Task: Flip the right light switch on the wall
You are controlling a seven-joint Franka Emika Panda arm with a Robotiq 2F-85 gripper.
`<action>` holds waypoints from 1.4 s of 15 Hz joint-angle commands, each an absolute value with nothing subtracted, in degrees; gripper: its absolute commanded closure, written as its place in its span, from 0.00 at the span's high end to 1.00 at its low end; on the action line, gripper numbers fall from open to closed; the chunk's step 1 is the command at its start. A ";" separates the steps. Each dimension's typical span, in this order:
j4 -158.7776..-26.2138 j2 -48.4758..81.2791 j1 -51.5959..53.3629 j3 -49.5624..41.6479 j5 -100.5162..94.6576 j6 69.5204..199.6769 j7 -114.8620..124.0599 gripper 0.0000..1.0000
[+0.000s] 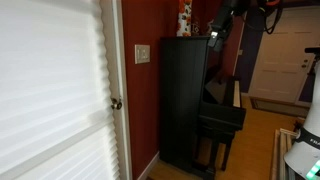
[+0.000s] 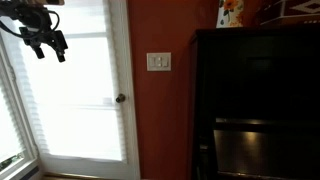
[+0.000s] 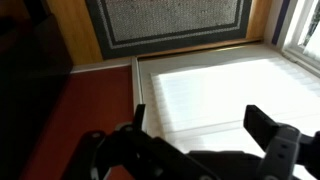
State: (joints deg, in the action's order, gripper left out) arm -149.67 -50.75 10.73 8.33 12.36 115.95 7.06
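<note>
The pale wall plate sits on the dark red wall (image 2: 160, 120) beside the door, and the right light switch (image 2: 164, 62) is its right-hand half. It also shows in an exterior view (image 1: 145, 53), too small to read its position. My gripper (image 2: 50, 50) hangs high in front of the white blind, well to the left of the plate and above it. In an exterior view it is near the piano top (image 1: 215, 40). In the wrist view the jaws (image 3: 200, 125) are open and empty, facing the blind. The switch is out of the wrist view.
A white ribbed blind (image 2: 75, 100) covers the door, with a round metal knob (image 2: 120, 98) at its edge. A tall black piano (image 2: 260, 100) stands right of the wall strip, with a flowered object (image 2: 229, 12) on top. A floor mat (image 3: 170, 20) lies beyond.
</note>
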 commanded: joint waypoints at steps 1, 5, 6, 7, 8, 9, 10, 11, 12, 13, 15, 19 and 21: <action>-149.57 -50.78 10.36 8.57 12.61 115.79 6.81 1.00; -149.57 -50.78 10.36 8.57 12.61 115.79 6.81 1.00; -149.57 -50.78 10.36 8.57 12.61 115.79 6.81 1.00; -149.13 -49.63 9.29 8.23 11.74 117.52 6.45 1.00; -148.21 -48.35 8.24 7.52 10.77 118.98 5.65 1.00; -146.67 -46.62 7.40 6.53 9.86 120.55 4.29 1.00; -145.50 -45.05 6.94 5.65 9.35 122.67 2.73 1.00; -143.58 -42.59 6.19 4.99 8.10 125.21 0.77 1.00; -141.74 -40.22 5.89 4.12 7.49 126.53 -0.84 1.00; -139.54 -37.20 5.52 3.40 6.27 128.57 -2.99 1.00; -135.26 -30.77 4.63 2.42 4.13 132.76 -5.64 1.00; -124.81 -17.82 3.38 1.53 2.50 138.07 -5.17 1.00; -119.03 -11.57 1.85 1.14 1.35 140.83 -4.09 1.00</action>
